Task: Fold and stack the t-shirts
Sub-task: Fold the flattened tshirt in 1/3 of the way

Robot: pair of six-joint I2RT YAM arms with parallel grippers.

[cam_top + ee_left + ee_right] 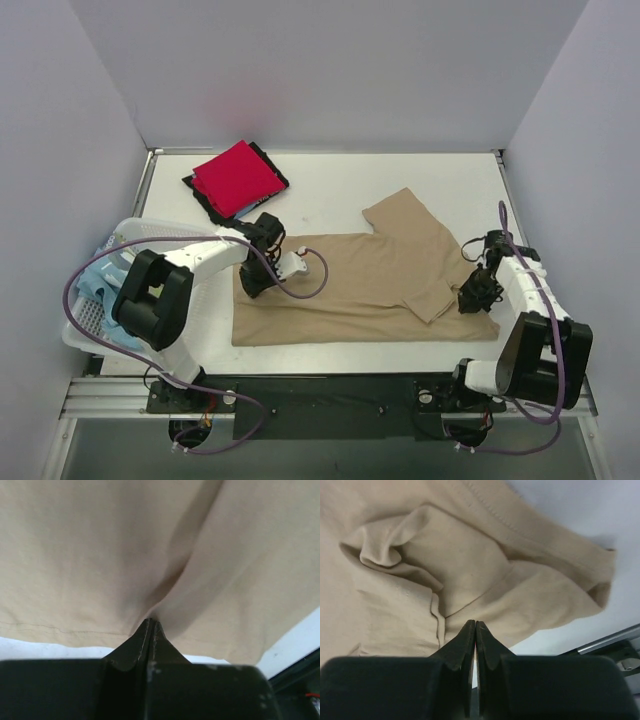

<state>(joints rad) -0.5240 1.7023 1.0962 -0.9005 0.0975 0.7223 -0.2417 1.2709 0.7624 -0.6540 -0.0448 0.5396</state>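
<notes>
A tan-beige t-shirt (370, 280) lies spread on the table's middle, with its right sleeve folded in. My left gripper (255, 280) is at its left edge, shut on a pinch of tan cloth (165, 580) that creases into the fingertips. My right gripper (470, 298) is at the shirt's right side, with its jaws shut and the tips (475, 625) meeting at the edge of the rumpled tan cloth (470, 575). A folded bright red t-shirt (235, 178) lies on a black one (203, 197) at the back left. Light blue t-shirts (100, 275) sit in the basket.
A white mesh basket (90, 330) stands at the left edge, beside the left arm. White walls close in the table on three sides. The left arm's purple cable (320, 270) loops over the tan shirt.
</notes>
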